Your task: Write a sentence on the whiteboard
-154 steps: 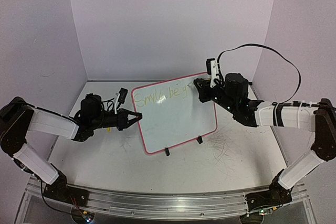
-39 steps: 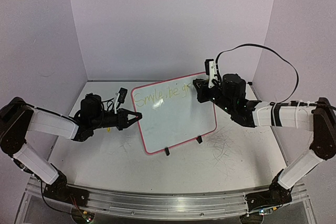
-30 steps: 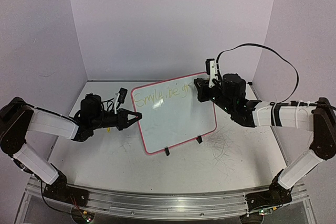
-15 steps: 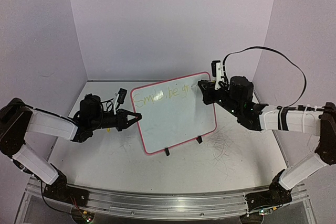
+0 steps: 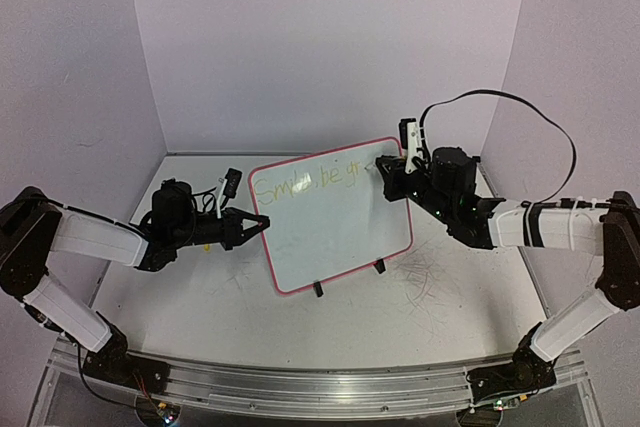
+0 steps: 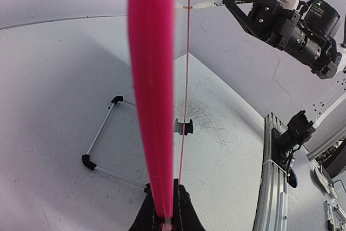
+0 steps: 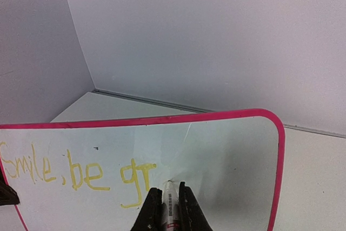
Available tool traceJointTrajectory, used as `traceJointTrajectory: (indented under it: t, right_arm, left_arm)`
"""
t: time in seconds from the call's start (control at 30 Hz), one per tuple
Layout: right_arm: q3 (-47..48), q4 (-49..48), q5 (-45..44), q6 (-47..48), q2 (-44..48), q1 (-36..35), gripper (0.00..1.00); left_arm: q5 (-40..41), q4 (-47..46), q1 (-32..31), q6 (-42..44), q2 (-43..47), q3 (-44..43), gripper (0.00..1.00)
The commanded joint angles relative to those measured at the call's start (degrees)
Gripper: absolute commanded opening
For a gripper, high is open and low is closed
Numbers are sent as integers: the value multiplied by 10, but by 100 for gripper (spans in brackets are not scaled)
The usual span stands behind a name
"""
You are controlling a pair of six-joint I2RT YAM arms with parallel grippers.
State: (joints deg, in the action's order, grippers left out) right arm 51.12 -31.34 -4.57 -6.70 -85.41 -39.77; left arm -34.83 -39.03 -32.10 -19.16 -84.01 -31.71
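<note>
Glossy, smooth, pink-framed whiteboard (image 5: 340, 232) stands on a matt white table (image 5: 200, 302) scuffed with dark marks.

The standing whiteboard (image 5: 340, 227) blocks the way between left tool (image 5: 262, 220) and right tool (image 5: 383, 169); open tabletop (image 5: 220, 307) lies in front.

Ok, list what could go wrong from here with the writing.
1. The left pincer grips the whiteboard only at its left edge, while the marker in the right pincer works near the far side; the board could swing or tip.
2. The sentence already passes mid-board, so a long word may crowd the right frame.
3. The yellow ink is faint on glossy white and may be hard to read.
</note>
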Motion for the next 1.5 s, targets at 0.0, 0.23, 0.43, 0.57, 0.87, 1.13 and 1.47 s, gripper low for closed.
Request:
traceJointTrajectory:
  t: [0.0,0.23,0.43,0.57,0.87,1.13,1.47]
  right_arm:
    - [31,-28,-17,0,-10,3,0]
    - [42,-28,-16,6,-19,3,0]
    - [41,-27,-2,4,-21,2,0]
    - [33,-21,6,-4,-19,1,0]
    - [8,-13,14,-14,-10,-2,0]
    - [-5,-5,6,-17,-2,-2,0]
    - [11,-4,-34,-6,2,-2,0]
  left_arm:
    - [29,5,5,36,11,3,0]
    - [27,6,5,37,7,0,0]
    - [27,6,5,38,6,-1,0]
    - [27,6,5,38,7,0,0]
    - [30,6,5,38,11,3,0]
    - [29,6,5,38,10,4,0]
    - [29,6,5,38,12,4,0]
